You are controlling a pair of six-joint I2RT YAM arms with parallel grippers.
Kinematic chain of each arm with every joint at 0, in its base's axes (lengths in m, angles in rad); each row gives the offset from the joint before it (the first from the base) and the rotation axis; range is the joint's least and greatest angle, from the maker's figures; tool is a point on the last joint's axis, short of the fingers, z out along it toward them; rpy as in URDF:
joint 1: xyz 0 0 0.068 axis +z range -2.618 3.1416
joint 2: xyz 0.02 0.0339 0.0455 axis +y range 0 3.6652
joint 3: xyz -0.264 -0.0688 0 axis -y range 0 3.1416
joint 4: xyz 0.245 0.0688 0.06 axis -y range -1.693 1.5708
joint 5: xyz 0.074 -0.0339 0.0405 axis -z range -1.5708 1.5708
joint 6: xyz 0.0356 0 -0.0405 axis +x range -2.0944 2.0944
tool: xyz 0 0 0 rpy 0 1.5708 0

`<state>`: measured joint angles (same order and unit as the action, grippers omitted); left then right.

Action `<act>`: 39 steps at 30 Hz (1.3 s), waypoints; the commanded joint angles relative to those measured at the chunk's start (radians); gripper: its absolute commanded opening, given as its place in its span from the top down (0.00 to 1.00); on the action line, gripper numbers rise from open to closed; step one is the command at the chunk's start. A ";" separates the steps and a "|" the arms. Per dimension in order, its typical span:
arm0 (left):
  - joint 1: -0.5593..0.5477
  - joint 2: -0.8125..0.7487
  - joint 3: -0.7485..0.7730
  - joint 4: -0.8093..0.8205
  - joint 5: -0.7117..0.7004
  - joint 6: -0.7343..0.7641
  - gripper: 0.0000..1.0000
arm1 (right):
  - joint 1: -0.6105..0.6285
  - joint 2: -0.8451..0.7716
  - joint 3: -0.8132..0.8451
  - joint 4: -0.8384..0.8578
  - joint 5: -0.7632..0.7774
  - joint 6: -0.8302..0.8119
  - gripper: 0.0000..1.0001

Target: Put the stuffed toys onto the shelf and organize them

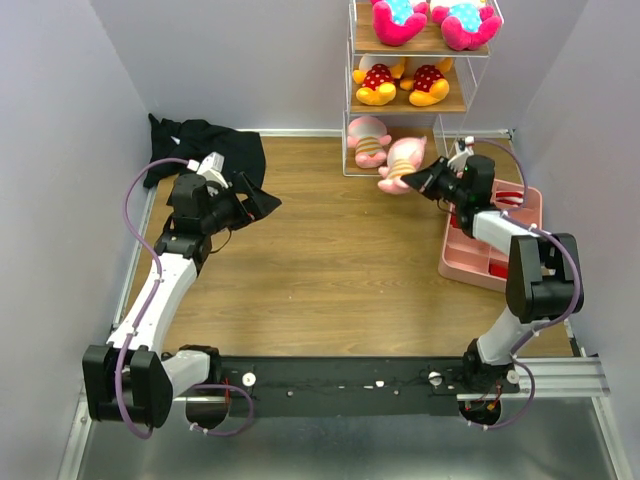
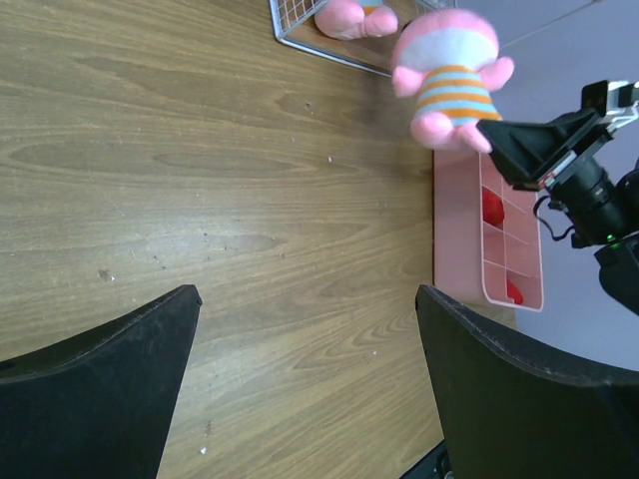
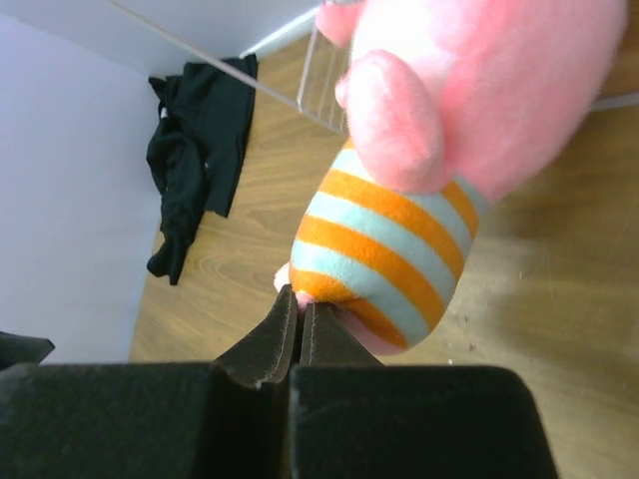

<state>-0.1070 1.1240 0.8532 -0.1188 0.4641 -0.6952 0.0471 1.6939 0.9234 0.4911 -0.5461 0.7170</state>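
Now the right hand (image 1: 420, 180), clamped on the striped pink toy (image 1: 400, 166) (left hand (image 1: 252, 205) gaping, well apart), faces the shelf (image 1: 456, 104) just ahead, beside the matching toy (image 1: 366, 140).

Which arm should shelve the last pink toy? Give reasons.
Right. The right gripper is shut on the pink striped toy beside the shelf; the left gripper is open, empty, far off by the black cloth.
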 commanded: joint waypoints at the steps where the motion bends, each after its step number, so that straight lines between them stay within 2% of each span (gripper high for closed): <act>1: -0.002 -0.030 0.024 -0.012 -0.012 0.017 0.01 | -0.019 0.027 0.127 -0.089 -0.025 -0.086 0.99; 4: -0.002 -0.038 0.021 -0.005 -0.005 0.011 0.01 | -0.030 0.093 0.198 -0.127 -0.038 -0.096 0.99; 10: -0.002 -0.038 0.017 0.007 0.007 0.000 0.01 | -0.064 0.203 0.298 -0.094 -0.051 -0.047 0.99; 15: -0.002 -0.036 0.015 0.015 0.018 -0.004 0.01 | -0.066 0.334 0.466 -0.164 -0.060 -0.065 0.97; 21: -0.002 -0.036 0.015 0.013 0.016 -0.001 0.01 | -0.076 0.407 0.552 -0.238 -0.040 -0.093 0.95; 27: -0.002 -0.041 0.015 0.013 0.013 -0.001 0.01 | -0.082 0.385 0.542 -0.212 -0.083 -0.113 0.99; 35: -0.002 -0.039 0.014 0.018 0.015 -0.003 0.01 | -0.092 0.337 0.558 -0.307 -0.026 -0.194 0.99; 37: -0.003 -0.043 0.014 0.018 0.016 -0.003 0.01 | -0.093 0.348 0.577 -0.333 -0.025 -0.202 0.92; 38: -0.002 -0.044 0.014 0.016 0.016 -0.003 0.01 | -0.095 0.354 0.581 -0.341 -0.023 -0.208 0.83; 39: -0.002 -0.044 0.014 0.018 0.013 -0.003 0.01 | -0.095 0.360 0.585 -0.350 -0.015 -0.209 0.78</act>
<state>-0.1070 1.1042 0.8532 -0.1196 0.4648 -0.6968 -0.0399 2.0605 1.4403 0.1822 -0.5842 0.5591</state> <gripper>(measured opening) 0.987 0.095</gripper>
